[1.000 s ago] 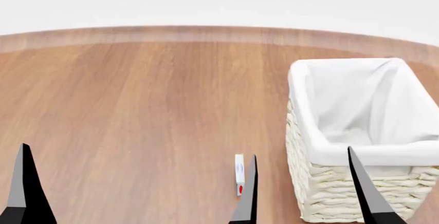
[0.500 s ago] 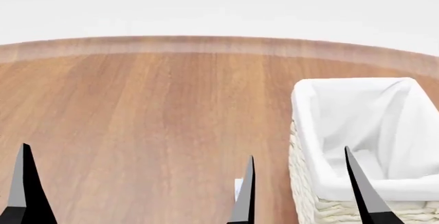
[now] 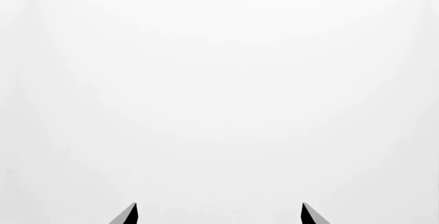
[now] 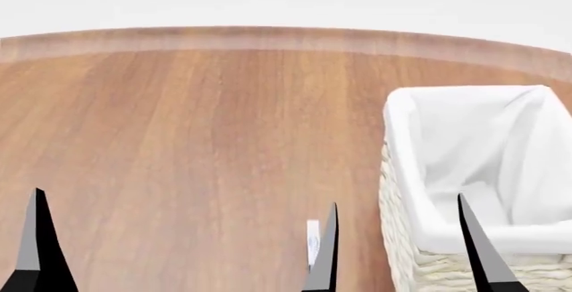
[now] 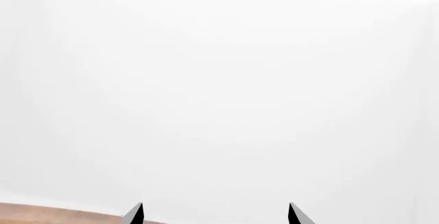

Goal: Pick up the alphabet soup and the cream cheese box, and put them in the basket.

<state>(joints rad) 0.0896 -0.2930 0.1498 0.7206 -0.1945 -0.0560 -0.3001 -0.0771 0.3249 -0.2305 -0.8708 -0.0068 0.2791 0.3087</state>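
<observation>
The basket [image 4: 406, 171], cream-white wicker with a white cloth lining, stands on the wooden table at the right of the head view. The cream cheese box [image 4: 312, 238] lies just left of it; only its white top end shows beside my right gripper's inner finger. My right gripper [image 4: 397, 199] is open, its fingers standing in front of the box and the basket's near corner, with nothing between them. My left gripper [image 3: 219, 206] is also open and empty; one finger [image 4: 36, 238] shows at the lower left. The alphabet soup is out of view.
The table's curved far edge [image 4: 268, 37] runs across the top of the head view, white background beyond. Both wrist views face blank white; a strip of table [image 5: 41, 215] shows in the right wrist view.
The head view has shifted: the basket and box sit higher in frame than a second ago, the box's red spot now cut off. Both grippers hold the same places, open.
</observation>
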